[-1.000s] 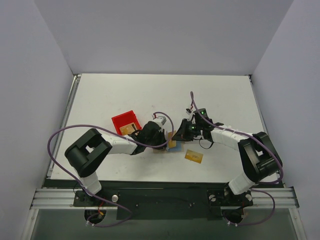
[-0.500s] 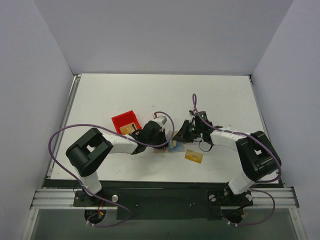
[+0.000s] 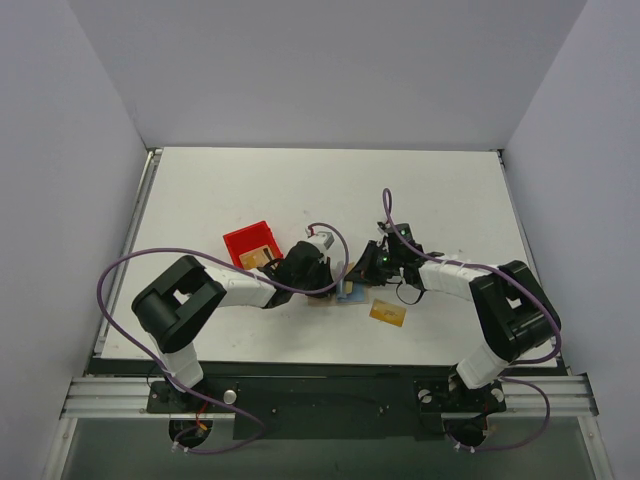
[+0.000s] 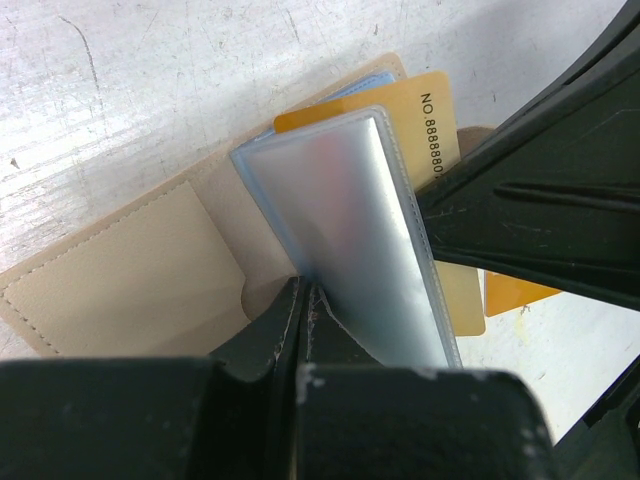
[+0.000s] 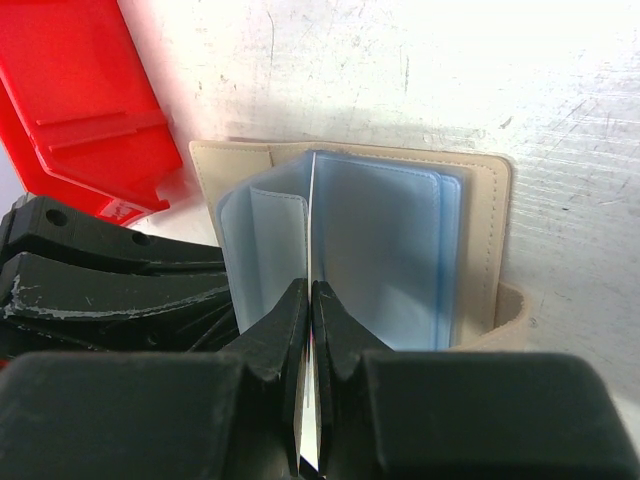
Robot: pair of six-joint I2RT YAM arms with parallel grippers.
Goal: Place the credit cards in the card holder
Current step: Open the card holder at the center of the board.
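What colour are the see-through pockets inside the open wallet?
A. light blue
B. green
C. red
A: the right wrist view shows pale blue sleeves fanned open inside the beige card holder.

The top external view looks down from high above the card holder (image 3: 346,291), set back toward its near side, far enough to take in the whole table (image 3: 300,190); the left wrist view sits very close over the card holder, looking across it; the right wrist view faces it from the opposite side, equally close; all three share the card holder.
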